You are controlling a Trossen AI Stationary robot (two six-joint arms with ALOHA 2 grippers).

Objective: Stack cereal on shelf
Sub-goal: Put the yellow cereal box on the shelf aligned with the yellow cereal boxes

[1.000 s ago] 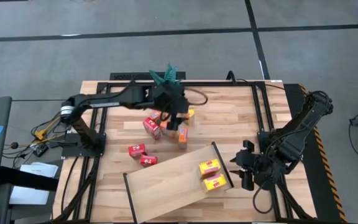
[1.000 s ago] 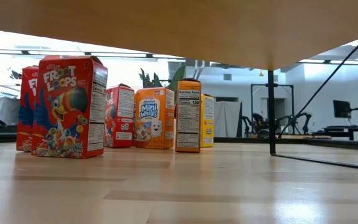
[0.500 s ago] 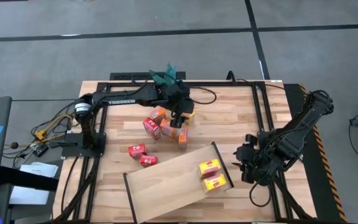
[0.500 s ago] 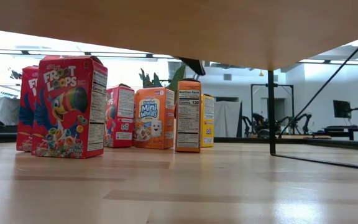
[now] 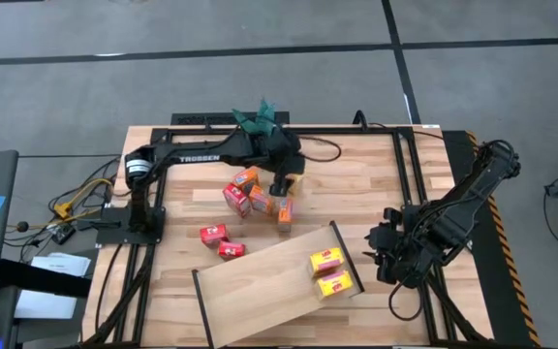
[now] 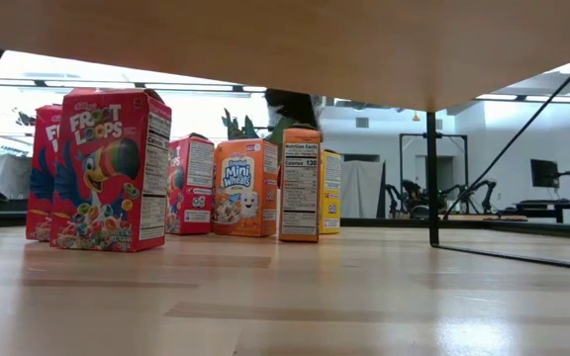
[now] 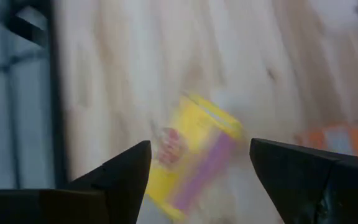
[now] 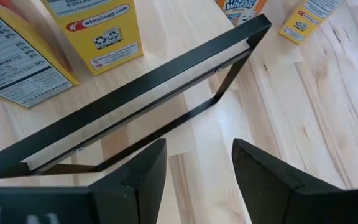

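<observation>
Several small cereal boxes, red point(image 5: 236, 199), orange point(image 5: 260, 201) and yellow point(image 5: 296, 177), stand on the tabletop's middle. In the low view they show in a row: Froot Loops point(image 6: 107, 168), Mini Wheats point(image 6: 245, 188), a narrow orange box point(image 6: 300, 185). The shelf point(image 5: 274, 286) lies slanted at the near side with two yellow boxes point(image 5: 325, 260) on its right end. My left gripper point(image 5: 281, 184) hangs open over the cluster, its fingers either side of the yellow box point(image 7: 191, 149). My right gripper point(image 5: 381, 257) stands open beside the shelf's right rail point(image 8: 142, 93).
Two red boxes point(image 5: 219, 240) stand apart near the shelf's left part. A black frame point(image 5: 395, 165) runs along the table's far and right sides. A dark green thing point(image 5: 258, 116) lies at the far edge. Bare wood lies far right of the cluster.
My left gripper has come down and gone toward the table's right edge, over the boxes and toward the yellow one; in the low view it has sunk into sight above the narrow orange box. The boxes have kept their places.
</observation>
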